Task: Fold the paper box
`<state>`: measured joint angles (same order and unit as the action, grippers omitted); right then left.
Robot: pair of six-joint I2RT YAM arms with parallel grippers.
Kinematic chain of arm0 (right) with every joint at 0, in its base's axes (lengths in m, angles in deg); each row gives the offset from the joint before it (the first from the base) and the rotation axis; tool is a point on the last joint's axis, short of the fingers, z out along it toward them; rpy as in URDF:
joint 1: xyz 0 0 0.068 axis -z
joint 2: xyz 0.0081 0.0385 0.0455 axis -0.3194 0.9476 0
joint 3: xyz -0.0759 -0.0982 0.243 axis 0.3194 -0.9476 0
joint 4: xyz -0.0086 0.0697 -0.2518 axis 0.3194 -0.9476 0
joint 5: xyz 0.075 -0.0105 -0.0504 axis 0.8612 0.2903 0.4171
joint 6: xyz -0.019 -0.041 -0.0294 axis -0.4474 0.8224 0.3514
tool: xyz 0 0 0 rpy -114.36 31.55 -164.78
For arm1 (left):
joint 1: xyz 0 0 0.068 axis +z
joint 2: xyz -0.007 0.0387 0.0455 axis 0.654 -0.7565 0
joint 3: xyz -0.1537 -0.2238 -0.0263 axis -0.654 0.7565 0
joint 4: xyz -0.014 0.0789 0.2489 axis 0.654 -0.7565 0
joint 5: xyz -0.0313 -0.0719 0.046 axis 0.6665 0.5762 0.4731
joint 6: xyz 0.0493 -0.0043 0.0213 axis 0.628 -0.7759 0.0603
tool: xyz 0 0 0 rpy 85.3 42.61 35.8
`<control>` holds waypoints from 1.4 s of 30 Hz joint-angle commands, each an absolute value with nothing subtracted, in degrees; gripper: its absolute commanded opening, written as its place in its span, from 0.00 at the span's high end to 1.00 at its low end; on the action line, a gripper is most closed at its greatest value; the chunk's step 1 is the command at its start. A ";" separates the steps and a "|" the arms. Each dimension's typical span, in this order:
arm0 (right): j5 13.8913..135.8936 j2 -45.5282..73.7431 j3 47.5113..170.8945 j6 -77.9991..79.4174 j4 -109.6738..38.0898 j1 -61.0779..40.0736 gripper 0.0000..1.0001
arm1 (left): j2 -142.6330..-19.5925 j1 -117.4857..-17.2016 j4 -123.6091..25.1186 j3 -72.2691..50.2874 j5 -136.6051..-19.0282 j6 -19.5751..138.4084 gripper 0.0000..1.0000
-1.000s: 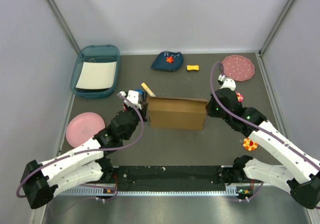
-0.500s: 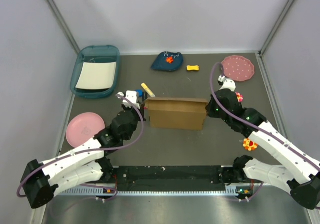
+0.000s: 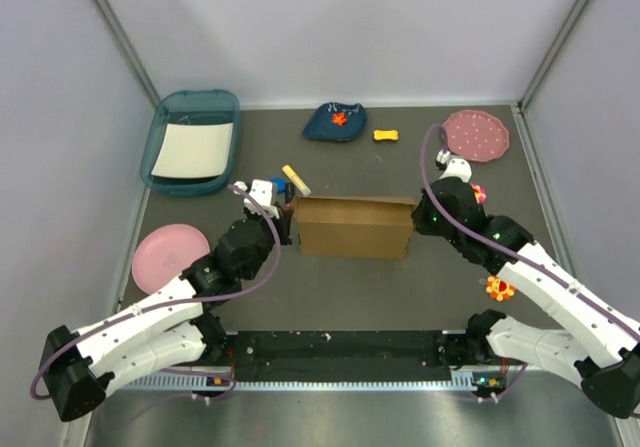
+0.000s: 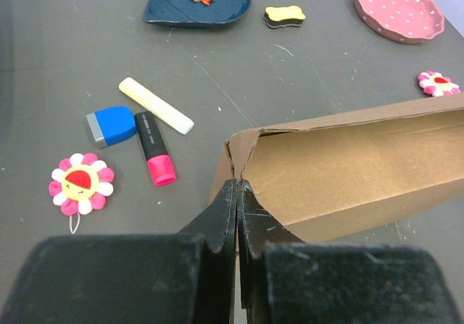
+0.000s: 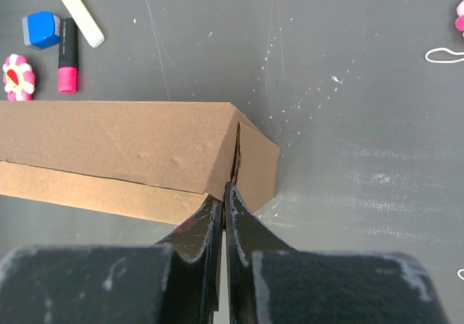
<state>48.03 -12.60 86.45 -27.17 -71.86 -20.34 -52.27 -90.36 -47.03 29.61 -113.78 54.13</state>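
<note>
The paper box is a brown cardboard box lying lengthwise mid-table, folded up into a long low shape. My left gripper is at its left end. In the left wrist view the gripper is shut, its tips touching the corner seam where the box's end flaps meet. My right gripper is at the right end. In the right wrist view it is shut too, its tips against the seam of the box's end panel. No cardboard shows between either pair of fingers.
Left of the box lie a yellow stick, a blue eraser, a pink-capped marker and a flower toy. A teal tray, pink plate, dark blue dish, yellow bone, dotted plate and orange flower ring the table.
The left arm's wrist has shifted slightly left and back at the box's left end. The box and the right arm have stayed put.
</note>
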 commanded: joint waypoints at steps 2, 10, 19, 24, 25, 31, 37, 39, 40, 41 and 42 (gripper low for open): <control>49.50 -12.31 86.13 -27.72 -75.45 -21.37 1.00 | -53.69 -90.59 -48.36 27.43 -107.18 51.49 1.00; 49.50 -12.04 86.22 -27.72 -75.36 -21.37 1.00 | -55.10 -90.68 -48.18 27.95 -106.20 51.84 1.00; 49.59 -12.57 85.42 -27.72 -75.36 -21.37 1.00 | -54.48 -91.21 -49.15 31.29 -111.04 54.65 1.00; 49.50 -13.18 85.42 -27.81 -75.45 -21.37 1.00 | -53.43 -91.21 -51.17 32.26 -114.81 55.53 1.00; 49.50 -13.27 85.42 -27.72 -75.45 -21.37 1.00 | -53.08 -91.21 -51.09 32.35 -115.25 55.53 1.00; 49.59 -12.92 85.16 -27.81 -75.45 -21.37 1.00 | -53.43 -91.29 -51.00 32.52 -113.86 55.62 1.00; 49.41 -13.62 84.55 -27.98 -75.45 -21.37 1.00 | -55.19 -91.29 -50.21 34.81 -111.66 52.63 1.00; 49.41 -13.89 84.63 -27.90 -75.54 -21.45 1.00 | -53.88 -91.38 -49.59 34.81 -111.56 52.89 1.00; 49.41 -13.89 84.72 -27.90 -75.63 -21.37 1.00 | -53.26 -91.29 -49.59 34.46 -111.83 53.06 0.96; 49.32 -13.80 84.81 -27.81 -75.63 -21.37 1.00 | -52.30 -91.29 -49.59 34.11 -112.18 53.76 0.91; 49.32 -13.71 84.90 -27.81 -75.71 -21.37 1.00 | -51.94 -91.29 -49.50 33.24 -112.62 54.12 0.86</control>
